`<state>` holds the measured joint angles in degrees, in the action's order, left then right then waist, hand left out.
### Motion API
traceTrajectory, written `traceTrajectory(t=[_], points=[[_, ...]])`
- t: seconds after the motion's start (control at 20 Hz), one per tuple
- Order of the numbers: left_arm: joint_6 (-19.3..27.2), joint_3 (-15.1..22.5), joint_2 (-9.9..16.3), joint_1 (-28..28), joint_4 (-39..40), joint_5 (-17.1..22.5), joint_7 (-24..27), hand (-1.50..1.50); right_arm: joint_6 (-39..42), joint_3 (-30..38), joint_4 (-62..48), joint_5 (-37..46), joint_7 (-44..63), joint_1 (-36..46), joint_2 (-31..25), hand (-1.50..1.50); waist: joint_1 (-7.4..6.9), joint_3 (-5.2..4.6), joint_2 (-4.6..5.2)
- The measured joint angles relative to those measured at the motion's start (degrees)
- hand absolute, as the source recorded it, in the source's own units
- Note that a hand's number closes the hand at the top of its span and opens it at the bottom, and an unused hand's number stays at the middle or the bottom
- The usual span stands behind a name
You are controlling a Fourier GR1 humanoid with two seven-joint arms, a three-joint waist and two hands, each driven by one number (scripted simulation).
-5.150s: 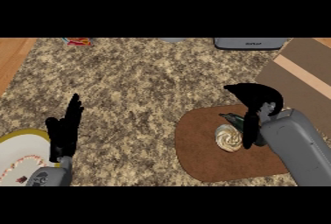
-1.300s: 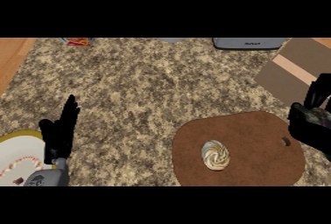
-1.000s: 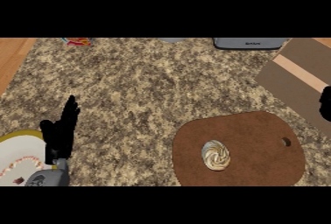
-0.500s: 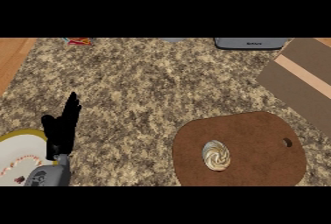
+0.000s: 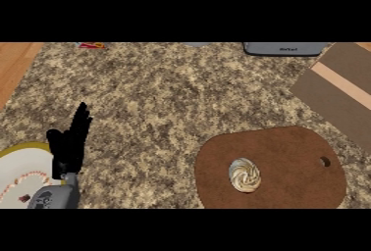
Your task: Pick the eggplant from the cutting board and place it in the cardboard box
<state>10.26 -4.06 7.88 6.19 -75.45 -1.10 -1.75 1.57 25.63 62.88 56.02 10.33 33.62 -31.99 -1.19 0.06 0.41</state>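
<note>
At the far left, a strip of orange-brown wood (image 5: 16,63) borders the bench (image 5: 181,98), whose top is speckled stone in brown, beige and dark grains. In the lower left corner lies a white plate (image 5: 18,169) with a yellow rim, partly cut by the edge of the view. Just beside it stands the left hand (image 5: 69,144), resting with its black fingers straight and pointing up, close together and holding nothing; its grey forearm comes in from below. At the top edge, left of the middle, a small red and yellow object (image 5: 92,45) is only partly seen, and I cannot tell what it is.

To the right of the middle lies the brown cutting board (image 5: 290,152), rounded, with a small hole near its right side. On it sits a round cream-coloured piece with a spiral pattern (image 5: 245,175). The eggplant is visible neither on the board nor elsewhere.

At the top right is a grey appliance (image 5: 284,48), cut by the edge. At the far right, the cardboard box (image 5: 340,93) shows brown flaps with a lighter stripe. The right hand is out of view.
</note>
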Motion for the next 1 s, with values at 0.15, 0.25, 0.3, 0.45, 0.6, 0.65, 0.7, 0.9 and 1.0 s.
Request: traceTrajectory(t=[0.15, 0.25, 0.3, 0.45, 0.6, 0.65, 0.7, 0.9, 1.0], points=[[-0.06, 0.23, -0.03, -0.48, -1.01, -0.09, -0.63, 0.0, -2.34, 2.13, -9.4, -1.1, -1.89, 2.7, -1.26, -1.5, -0.33, 0.03, 0.06], [-0.22, 0.22, 0.08, -0.37, -0.96, -0.15, -0.49, 0.0, -3.19, 3.89, -14.99, -3.02, -4.36, 4.58, -1.99, -1.5, -0.42, 0.06, 0.13], [-0.17, 0.37, -0.14, -0.46, -0.8, -0.26, -0.29, 0.0, -3.75, 4.87, -17.38, -4.17, -6.15, 5.31, -2.37, -1.5, -0.44, 0.07, 0.15], [-0.4, 0.06, -0.03, 0.22, 0.24, -0.2, 0.17, 0.0, -5.63, 7.38, -23.35, -7.46, -11.7, 6.59, -2.69, -1.5, -0.34, 0.08, 0.19], [-0.41, 0.03, -0.11, -0.2, -0.23, -0.13, 0.12, 0.0, -5.57, 10.24, -26.24, -11.77, -17.66, 7.9, -3.37, -1.5, -0.23, 0.1, 0.1], [-0.44, -0.02, -0.21, -0.33, 0.22, -0.13, 0.59, 0.0, -5.25, 11.22, -26.74, -13.43, -19.47, 8.34, -3.13, -1.5, -0.12, 0.09, 0.07], [0.01, 0.2, -0.54, 0.12, 0.37, -0.45, 0.38, 0.0, -4.88, 12.56, -27.22, -15.35, -21.12, 8.93, -2.98, -1.5, 0.0, 0.1, 0.07], [0.01, 0.09, -0.66, -0.24, 1.19, -0.56, 1.05, 0.0, -2.5, 17.95, -29.44, -22.64, -25.89, 10.06, -3.55, -1.5, 0.32, 0.08, -0.04], [0.33, 0.16, -0.73, -0.46, 0.51, -0.73, 0.63, 0.0, -1.06, 20.6, -30.84, -25.87, -28.33, 9.05, -4.67, -1.5, 0.43, 0.06, -0.09]])
